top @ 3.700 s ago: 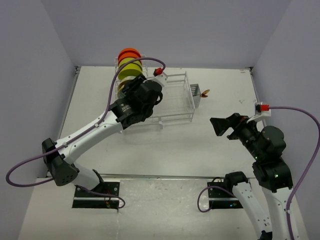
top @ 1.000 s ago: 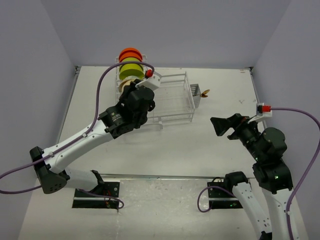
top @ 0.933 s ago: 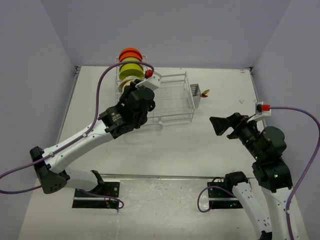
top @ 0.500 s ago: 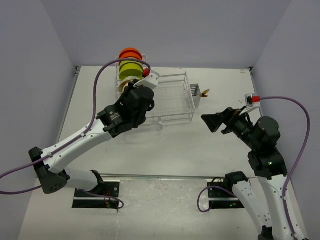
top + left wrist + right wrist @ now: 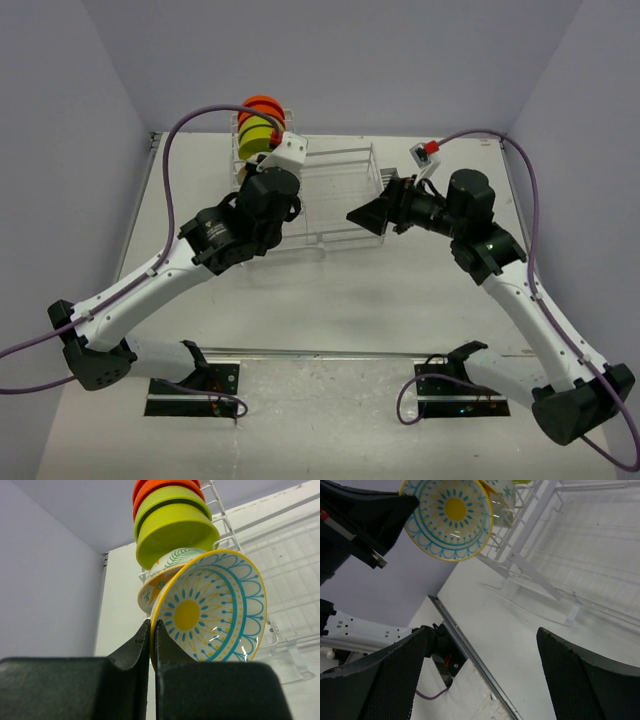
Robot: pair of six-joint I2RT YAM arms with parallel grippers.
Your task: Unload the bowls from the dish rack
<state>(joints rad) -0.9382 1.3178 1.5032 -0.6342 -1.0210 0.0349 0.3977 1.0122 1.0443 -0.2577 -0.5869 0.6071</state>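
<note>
My left gripper [image 5: 153,626] is shut on the rim of the whitish bowl with the yellow flower pattern [image 5: 210,610] and holds it on edge, just in front of the bowls stacked in the white dish rack [image 5: 295,550]. Behind it stand another patterned bowl [image 5: 172,560], lime-green bowls [image 5: 170,527] and orange-red bowls [image 5: 155,487]. In the top view the lime-green [image 5: 256,130] and orange-red bowls [image 5: 262,103] show at the rack's [image 5: 335,200] left end; my left fingers are hidden under the wrist. My right gripper [image 5: 366,212] is open and empty at the rack's right end. It sees the held bowl [image 5: 447,515].
The rack's cutlery basket [image 5: 388,186] sits just behind my right gripper. A metal rail [image 5: 330,352] runs along the table's near edge and also shows in the right wrist view [image 5: 470,655]. Walls close the table at left, right and back.
My right arm has swung from the right side of the table far left and up to the rack's right end, gripper still open. My left gripper has shifted slightly up and toward the front with the flower bowl.
</note>
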